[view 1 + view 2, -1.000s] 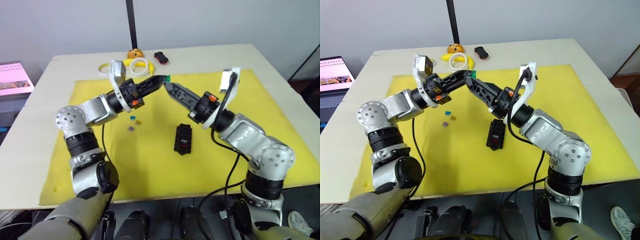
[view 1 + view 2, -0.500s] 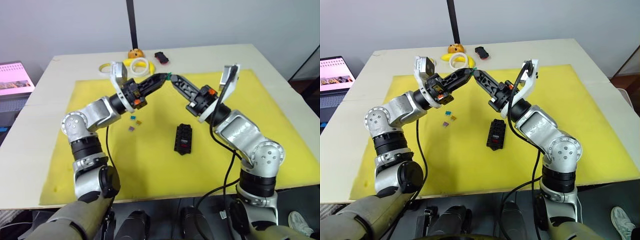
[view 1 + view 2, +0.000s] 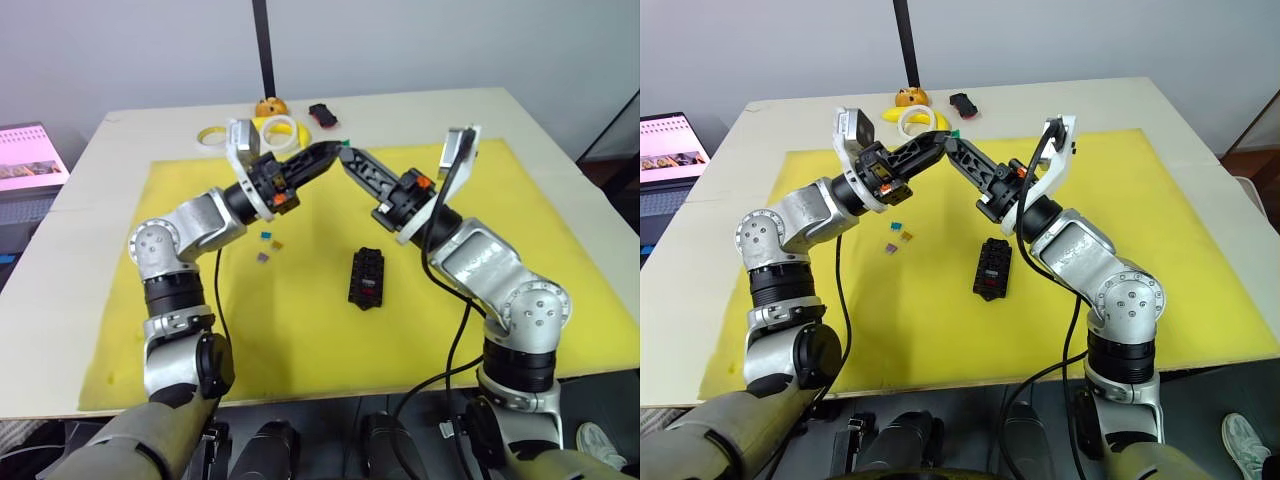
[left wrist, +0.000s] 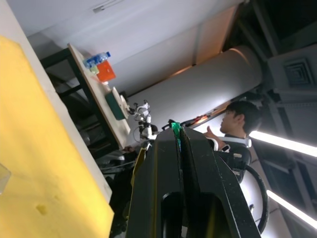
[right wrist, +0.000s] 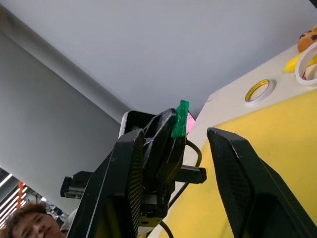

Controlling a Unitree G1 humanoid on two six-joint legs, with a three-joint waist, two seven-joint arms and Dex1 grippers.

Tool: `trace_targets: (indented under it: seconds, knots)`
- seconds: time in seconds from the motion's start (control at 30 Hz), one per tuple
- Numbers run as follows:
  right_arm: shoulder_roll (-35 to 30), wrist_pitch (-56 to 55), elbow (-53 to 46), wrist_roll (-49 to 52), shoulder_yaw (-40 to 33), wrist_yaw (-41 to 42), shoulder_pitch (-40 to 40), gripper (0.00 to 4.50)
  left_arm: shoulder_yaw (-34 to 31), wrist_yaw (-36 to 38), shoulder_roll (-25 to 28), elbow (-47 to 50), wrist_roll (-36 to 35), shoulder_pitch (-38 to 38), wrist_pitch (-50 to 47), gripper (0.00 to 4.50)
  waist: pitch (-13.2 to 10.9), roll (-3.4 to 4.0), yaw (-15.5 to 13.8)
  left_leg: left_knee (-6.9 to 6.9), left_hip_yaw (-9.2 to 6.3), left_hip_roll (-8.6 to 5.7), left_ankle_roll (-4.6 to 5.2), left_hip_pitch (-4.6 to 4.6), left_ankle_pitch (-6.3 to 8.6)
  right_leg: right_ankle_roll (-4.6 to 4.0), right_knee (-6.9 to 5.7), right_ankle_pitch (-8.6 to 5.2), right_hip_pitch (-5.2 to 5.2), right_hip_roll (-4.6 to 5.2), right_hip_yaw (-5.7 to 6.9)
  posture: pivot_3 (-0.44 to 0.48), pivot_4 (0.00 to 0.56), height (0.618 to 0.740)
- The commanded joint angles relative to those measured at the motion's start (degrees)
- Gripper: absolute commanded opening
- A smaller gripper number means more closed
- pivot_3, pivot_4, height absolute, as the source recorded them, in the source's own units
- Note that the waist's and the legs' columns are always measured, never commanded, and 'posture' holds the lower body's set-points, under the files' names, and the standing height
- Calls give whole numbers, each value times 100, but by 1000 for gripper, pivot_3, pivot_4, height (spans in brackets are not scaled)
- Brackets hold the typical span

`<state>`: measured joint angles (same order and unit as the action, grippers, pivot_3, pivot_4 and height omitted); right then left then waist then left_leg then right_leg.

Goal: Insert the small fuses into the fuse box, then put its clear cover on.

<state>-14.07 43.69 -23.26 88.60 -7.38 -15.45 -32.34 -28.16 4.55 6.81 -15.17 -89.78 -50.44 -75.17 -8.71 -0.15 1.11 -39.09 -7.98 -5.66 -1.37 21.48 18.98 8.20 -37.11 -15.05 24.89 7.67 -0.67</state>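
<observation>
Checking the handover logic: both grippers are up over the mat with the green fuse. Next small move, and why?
Probably shut the right gripper on the green fuse. The left gripper pinches it with its tip sticking out, and the right fingers stand open either side of it, above the fuse box.

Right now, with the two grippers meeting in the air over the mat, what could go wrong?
The left gripper pinches the green fuse only by its lower part, so a bump could knock it loose. The right gripper is open around it; closing off-centre might flick it away. If it drops, it could land away from the fuse box on the yellow mat.
</observation>
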Motion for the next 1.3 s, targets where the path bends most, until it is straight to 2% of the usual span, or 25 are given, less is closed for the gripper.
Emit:
trace_targets:
  seconds: [0.03,0.07,0.13,0.17,0.2,0.4,0.5,0.57,0.6,0.63,0.67,0.73,0.83,0.93,1.0,1.07,1.2,1.3]
  knots:
    - [-24,-127,-189,119,-22,74,-161,2148,141,-95,75,230,-342,-1,166,0,0,0,-4,0,0,0,0,0,0,0,0,0,0,0,0,0,150,740]
    - [-26,-143,-193,118,-16,86,-171,1614,184,-123,83,250,-385,15,200,0,0,0,-4,0,0,0,0,0,0,0,1,0,0,0,0,0,150,740]
    - [-23,-164,-203,109,-4,113,-183,923,258,-179,104,263,-460,34,260,0,0,0,-4,0,0,0,0,0,0,0,1,0,0,0,0,0,150,740]
    - [-22,-173,-210,107,2,121,-185,319,297,-200,120,266,-500,44,293,0,0,0,-4,0,0,0,0,0,0,0,1,0,0,0,0,0,150,740]
    - [-25,-178,-217,104,11,127,-184,66,334,-216,138,273,-537,55,329,0,0,0,-3,0,0,0,0,0,0,0,1,0,0,0,-1,0,150,740]
    - [-59,-222,-261,157,4,109,-156,66,560,-296,247,278,-704,103,475,0,0,0,-6,0,0,0,0,0,0,0,1,0,0,0,-1,0,150,740]
    - [-145,-216,-316,224,-27,129,-138,0,698,-216,448,272,-621,168,421,1047,0,0,4,0,0,0,0,0,0,0,1,0,0,0,-1,0,150,740]
    - [-336,-134,-388,300,-62,198,-119,0,839,139,816,368,-407,249,231,1960,0,0,8,3,1,0,0,-1,0,0,0,0,2,-1,-2,0,150,740]
    - [-540,-34,-445,375,-107,291,-95,0,929,418,1090,443,-235,291,100,2599,0,0,11,3,2,0,0,-1,0,0,0,0,2,-2,-2,0,150,740]
    - [-739,57,-487,445,-140,380,-73,0,1014,688,1326,512,-68,324,11,2801,0,1,16,4,2,0,0,0,0,0,0,0,5,-3,-3,0,150,740]
    - [-1044,210,-512,510,-178,539,-61,0,1143,1065,1615,601,174,344,-49,3461,0,1,18,6,5,-1,0,1,0,0,0,0,8,-3,-3,0,150,740]
    - [-1614,490,-518,596,-223,878,-51,0,1486,1890,2139,838,752,383,-1,4348,-1,1,3,7,6,-2,0,1,0,0,1,0,7,-4,-3,0,150,740]
    - [-2985,1277,-515,181,-180,2074,-12,0,3042,4288,3322,1843,2802,748,1510,4467,-3,5,-26,9,6,-26,1,0,0,-1,7,-1,2,-1,-2,0,150,740]
    - [-3976,1419,-651,-963,215,3389,51,0,4091,5913,3834,2104,4341,1012,3183,4467,-3,5,-49,12,8,-29,2,-3,1,-2,25,-1,-10,-1,-1,0,150,740]
    - [-4389,1199,-659,-1839,586,4145,72,0,4504,6533,3861,1988,5100,1091,4094,4467,-3,5,-50,11,10,-26,2,-4,1,-2,44,-1,-20,-4,3,0,150,740]
    - [-4706,769,-606,-2881,1098,4853,55,0,4768,6805,3670,1671,5730,1051,4831,4467,-4,3,-50,10,9,-22,4,-2,2,-1,51,-1,-23,-4,4,0,150,740]
    - [-4813,-10,-307,-4475,1921,5766,-51,0,4996,6809,3073,995,6592,875,5753,4467,-5,1,-50,6,10,-22,10,4,5,0,56,0,-23,-1,6,0,150,740]
    - [-4666,-540,62,-5439,2411,6240,-148,0,5086,6819,2603,484,7140,800,6516,4467,-7,-3,-45,-2,9,-24,13,10,7,1,60,0,-23,2,7,0,150,740]
